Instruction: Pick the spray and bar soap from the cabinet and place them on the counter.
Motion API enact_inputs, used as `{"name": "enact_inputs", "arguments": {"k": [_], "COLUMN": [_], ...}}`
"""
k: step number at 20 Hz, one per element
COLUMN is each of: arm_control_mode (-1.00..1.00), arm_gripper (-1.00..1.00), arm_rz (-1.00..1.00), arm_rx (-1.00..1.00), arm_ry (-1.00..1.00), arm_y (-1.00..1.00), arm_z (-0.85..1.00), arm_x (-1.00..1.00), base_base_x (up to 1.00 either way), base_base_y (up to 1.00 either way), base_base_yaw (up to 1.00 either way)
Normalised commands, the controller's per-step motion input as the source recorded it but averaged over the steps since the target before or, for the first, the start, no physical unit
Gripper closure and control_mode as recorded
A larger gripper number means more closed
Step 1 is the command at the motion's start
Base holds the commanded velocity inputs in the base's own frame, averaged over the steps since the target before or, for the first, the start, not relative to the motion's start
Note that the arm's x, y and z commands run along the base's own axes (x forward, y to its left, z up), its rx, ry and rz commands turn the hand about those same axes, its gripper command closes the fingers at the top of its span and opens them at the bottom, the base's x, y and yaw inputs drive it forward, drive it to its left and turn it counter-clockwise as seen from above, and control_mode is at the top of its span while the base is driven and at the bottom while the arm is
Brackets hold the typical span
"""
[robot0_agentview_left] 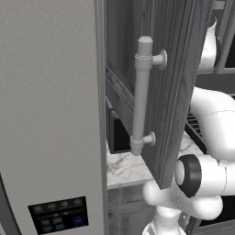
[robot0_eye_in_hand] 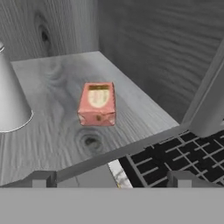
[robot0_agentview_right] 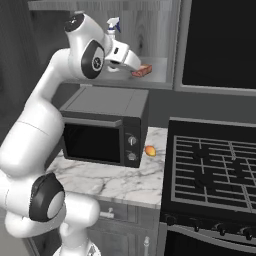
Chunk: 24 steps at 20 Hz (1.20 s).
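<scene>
Cabinet [robot0_agentview_right: 165,30]: door swung open, grey wood-grain shelf inside.
Bar soap [robot0_eye_in_hand: 97,104]: lay flat on shelf, beside spray [robot0_agentview_right: 113,24].
Tool [robot0_eye_in_hand: 111,178]: spread wide, empty, short of the soap.

You see flat, even rendered light, soft shadows inside the cabinet [robot0_eye_in_hand: 153,39], no glare, slightly coarse pixelation.

Kitchen: microwave [robot0_agentview_right: 102,132] on marble counter [robot0_agentview_right: 125,182], stovetop [robot0_agentview_right: 212,167] just right of microwave, wall cabinet [robot0_agentview_right: 160,40] above it.
</scene>
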Motion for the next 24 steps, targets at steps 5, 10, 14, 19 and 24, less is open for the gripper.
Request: {"name": "enact_inputs", "arguments": {"k": [5,10,14,19,24], "arm_control_mode": [-1.00,-1.00,-1.00,-1.00,-1.00], "arm_gripper": [-1.00,-1.00,-1.00,-1.00,-1.00], "arm_rz": [-0.04,-0.04,-0.03,-0.01,0.00], "arm_rx": [0.00,0.00,0.00,0.01,0.03], "arm_ry": [0.02,0.03,0.08,0.09,0.09], "arm_y": [-0.04,0.00,-0.02,-0.17,-0.22], "arm_z": [-0.07,0.00,0.00,0.00,0.00], "arm_x": [0.32,0.34,0.40,0.25,0.22], "base_base_x": [0.00,0.00,0.00,0.00,0.00], "base_base_y": [0.00,0.00,0.00,0.00,0.00], "base_base_yaw": [0.00,0.00,0.00,0.00,0.00]}}
